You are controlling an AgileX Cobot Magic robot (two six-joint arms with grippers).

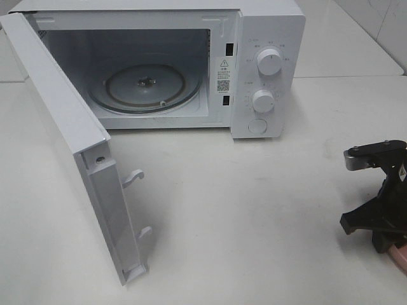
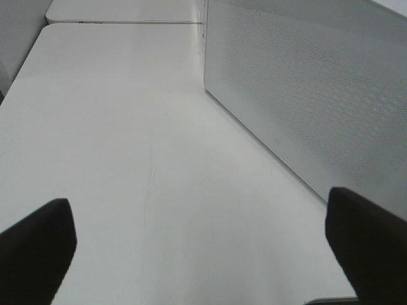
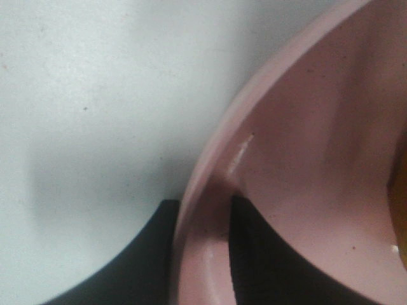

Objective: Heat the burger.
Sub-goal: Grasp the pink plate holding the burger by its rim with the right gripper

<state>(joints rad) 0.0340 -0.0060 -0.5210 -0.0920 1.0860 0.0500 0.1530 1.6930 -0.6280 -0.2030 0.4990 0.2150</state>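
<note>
1. The microwave point(image 1: 267, 76) door point(image 1: 63, 127) is open and its glass tray point(image 1: 146, 89) is bare. Nothing is heating yet.
2. The burger point(image 3: 401, 203) is on the pink plate point(image 3: 305, 159), well apart from the microwave.
3. The right gripper point(image 3: 206, 254) pinches the plate's rim. The left gripper point(image 2: 200, 244) is wide open and holds nothing.
4. Only a brown-yellow sliver of burger shows, so I cannot tell which way it points.

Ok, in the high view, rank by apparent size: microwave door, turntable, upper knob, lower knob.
1. Microwave door, largest, though nearest the camera.
2. Then turntable.
3. Upper knob and lower knob look alike; I won't rank them.
</note>
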